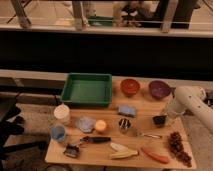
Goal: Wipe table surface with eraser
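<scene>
The table surface (145, 104) is a light tan wooden top filling the lower half of the camera view. The eraser (158, 120) is a small light-blue block lying on it in the middle, in front of the red bowl. My white arm comes in from the right edge, and my gripper (163, 117) is above the table, to the right of the eraser. A gap shows between the gripper and the block.
A green tray (69, 92), a red bowl (130, 87) and a purple bowl (159, 89) stand at the back. A metal cup (124, 124), black-handled brush (94, 140), banana (123, 152), carrot (155, 155) and grapes (179, 146) lie around the eraser.
</scene>
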You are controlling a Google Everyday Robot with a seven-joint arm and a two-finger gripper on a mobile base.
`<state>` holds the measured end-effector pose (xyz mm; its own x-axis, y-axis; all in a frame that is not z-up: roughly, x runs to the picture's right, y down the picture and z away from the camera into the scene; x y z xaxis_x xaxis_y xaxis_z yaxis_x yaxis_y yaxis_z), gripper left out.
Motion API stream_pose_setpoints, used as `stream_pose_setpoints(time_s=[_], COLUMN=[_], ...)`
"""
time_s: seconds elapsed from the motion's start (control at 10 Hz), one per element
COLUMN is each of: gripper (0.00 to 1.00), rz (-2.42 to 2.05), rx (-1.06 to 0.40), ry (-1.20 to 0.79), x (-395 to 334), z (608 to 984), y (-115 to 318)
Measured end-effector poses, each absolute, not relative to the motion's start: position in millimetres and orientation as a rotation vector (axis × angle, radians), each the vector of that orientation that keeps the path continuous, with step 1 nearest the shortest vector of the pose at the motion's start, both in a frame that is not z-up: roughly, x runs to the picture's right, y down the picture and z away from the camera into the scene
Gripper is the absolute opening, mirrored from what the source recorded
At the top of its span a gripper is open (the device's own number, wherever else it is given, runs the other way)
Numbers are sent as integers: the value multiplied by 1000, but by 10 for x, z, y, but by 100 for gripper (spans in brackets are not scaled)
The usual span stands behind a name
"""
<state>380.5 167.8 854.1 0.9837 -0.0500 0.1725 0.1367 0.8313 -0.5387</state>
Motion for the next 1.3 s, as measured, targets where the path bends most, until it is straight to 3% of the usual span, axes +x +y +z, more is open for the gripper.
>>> stream_pose_setpoints(time_s=[0.4,0.8,1.3], gripper=[3,3,3], rz=[-51,-106,-181], rx=[-561,-519,-521], ry=[-110,-118,-151], x=[4016,3604,3235], z=[8730,8904,8902], y=[1481,1241,1365])
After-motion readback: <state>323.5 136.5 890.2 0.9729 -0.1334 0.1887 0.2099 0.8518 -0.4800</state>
